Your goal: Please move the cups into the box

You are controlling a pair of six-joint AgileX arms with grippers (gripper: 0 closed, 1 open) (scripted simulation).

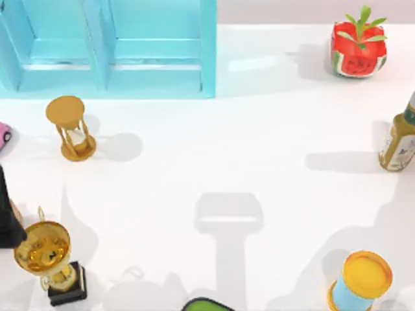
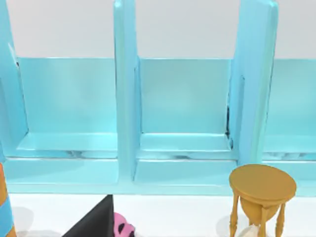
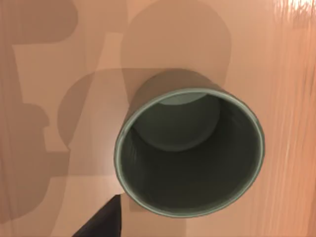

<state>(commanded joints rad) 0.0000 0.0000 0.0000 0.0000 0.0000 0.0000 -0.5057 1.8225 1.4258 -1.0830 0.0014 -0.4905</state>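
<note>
Right gripper (image 3: 101, 223) hangs over a dark grey cup (image 3: 188, 154), looking straight down into its mouth; can't tell whether it's apart or closed, and no grasp is evident. That cup stands upright on the table, and the black-edged bright green thing at the top view's lower edge, well apart from the blue box (image 1: 207, 48) and down-right of it, is a different object. Left gripper (image 2: 94, 222) sits near the box front, facing its compartments, state also can't tell. Progress: the box bays seen from the left wrist look empty, so I judge no cup delivered yet; pick, carry and drop are all left for this cup, then the same for the other. Around: a golden hourglass (image 1: 71, 127) just in front of the box's left part, the likeliest obstacle on the way in. A pink item (image 1: 3, 135) is left of the hourglass. The gold trophy (image 1: 48, 256) is far below the box, the yellow-lidded can (image 1: 362, 283) and bottle (image 1: 399, 139) well to its right, and a watermelon planter (image 1: 358, 46) beside the box on the right, apart.
</note>
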